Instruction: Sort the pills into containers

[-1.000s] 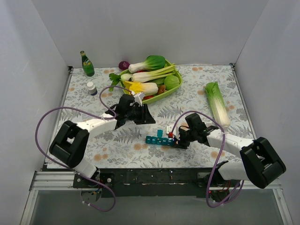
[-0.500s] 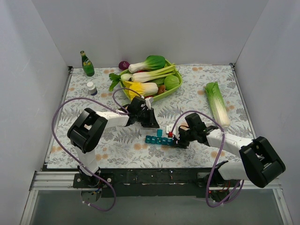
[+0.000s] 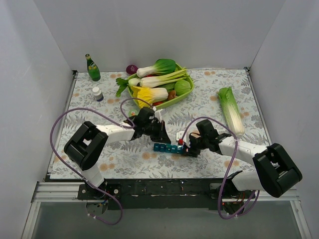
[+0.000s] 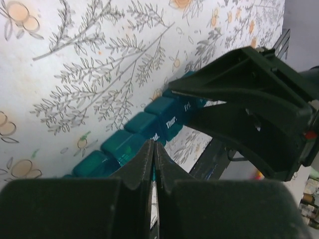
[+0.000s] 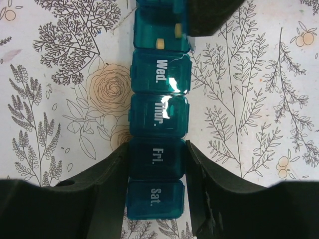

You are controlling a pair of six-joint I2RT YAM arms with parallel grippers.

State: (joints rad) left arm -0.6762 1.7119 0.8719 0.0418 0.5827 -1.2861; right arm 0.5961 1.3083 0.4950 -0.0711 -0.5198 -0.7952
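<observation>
The containers are one teal pill organiser (image 3: 168, 148) lying on the flowered cloth between the arms. In the right wrist view the organiser (image 5: 158, 112) runs up the frame, with lids marked Wed., Thur., Fri. and Sat. My right gripper (image 5: 156, 159) is shut on its Fri. compartment, one finger against each side. Two pale pills (image 5: 160, 44) show in a compartment above Wed. My left gripper (image 4: 153, 147) is shut, its tips right over the organiser (image 4: 149, 124), and nothing shows between them. From above, the left gripper (image 3: 158, 133) sits at the strip's far edge and the right gripper (image 3: 187, 148) at its right end.
A lime-green basket (image 3: 177, 101) heaped with vegetables stands behind the organiser. A small white-capped bottle (image 3: 97, 93) and a green bottle (image 3: 92, 67) are at the back left. A long cabbage (image 3: 231, 110) lies at the right. White walls close off three sides.
My left gripper came forward and right from near the basket to the organiser and shut. The raised teal lid seen earlier no longer sticks up. The right gripper has kept its hold.
</observation>
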